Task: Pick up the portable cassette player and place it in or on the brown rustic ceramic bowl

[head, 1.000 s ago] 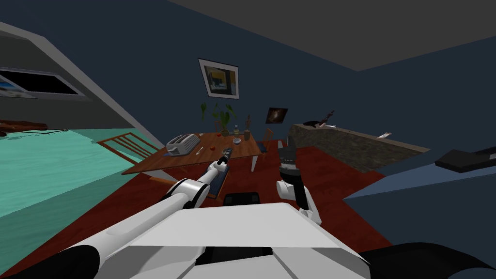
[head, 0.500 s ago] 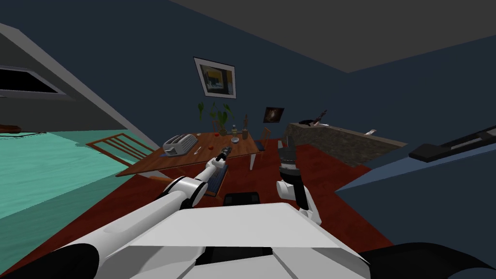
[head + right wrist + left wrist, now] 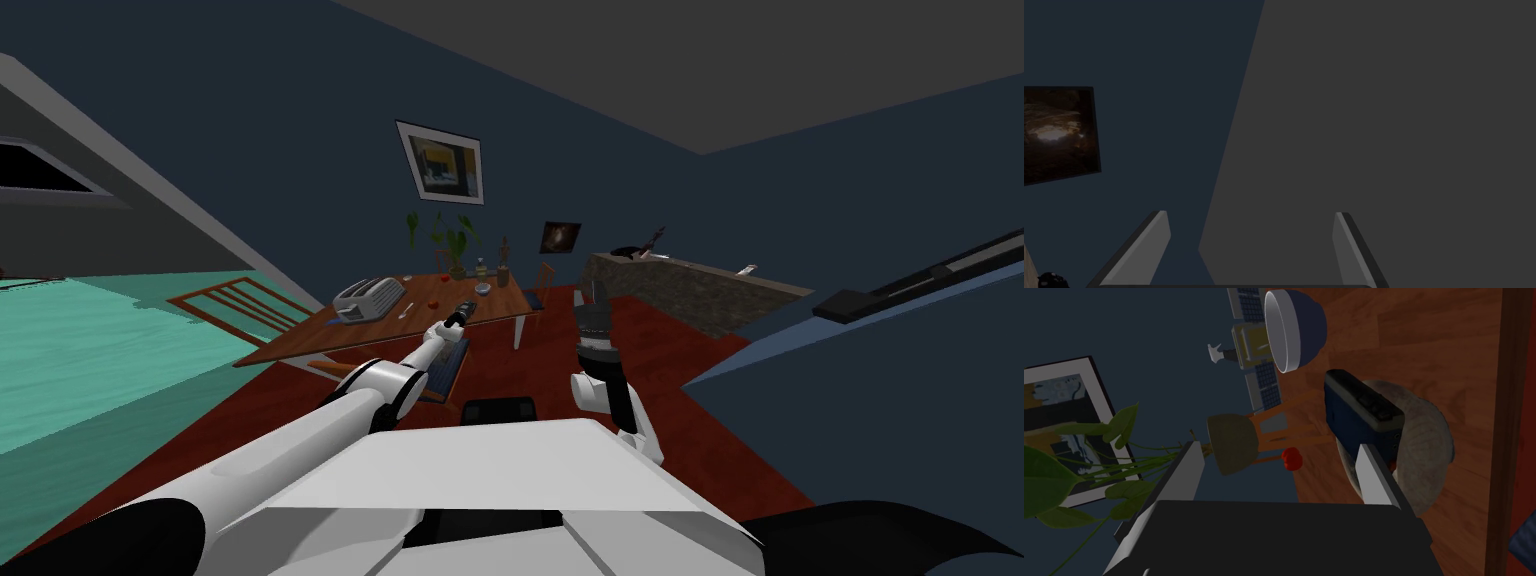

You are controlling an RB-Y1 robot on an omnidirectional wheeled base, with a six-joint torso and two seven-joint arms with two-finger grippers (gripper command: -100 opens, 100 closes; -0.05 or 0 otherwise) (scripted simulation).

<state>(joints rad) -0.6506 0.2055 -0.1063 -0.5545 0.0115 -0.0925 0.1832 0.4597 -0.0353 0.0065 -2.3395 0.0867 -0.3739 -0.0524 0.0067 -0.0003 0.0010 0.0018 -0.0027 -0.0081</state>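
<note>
A dark blue cassette player [image 3: 1364, 413] lies across a grey-brown, rough-looking bowl [image 3: 1424, 453] on the wooden table [image 3: 1424, 348]. My left gripper [image 3: 1279, 448] is open, and one finger [image 3: 1374, 480] stands just short of the player's near end without gripping it. From the head view, the left gripper [image 3: 462, 313] is stretched out over the table's [image 3: 330, 335] near right part. My right gripper [image 3: 598, 297] is raised beside my chest, and its fingers [image 3: 1159, 240] stand open with nothing between them.
Past the bowl stand a blue and white bowl [image 3: 1296, 330], a small red thing [image 3: 1292, 459] and a potted plant [image 3: 1231, 443]. A toaster [image 3: 368, 297] sits on the table's left part, a wooden chair [image 3: 235, 305] to its left, and a stone-like counter [image 3: 690, 285] to the right.
The whole head view has shifted: table and room look a little further left, so my body has turned slightly. My left arm stays reached out over the table.
</note>
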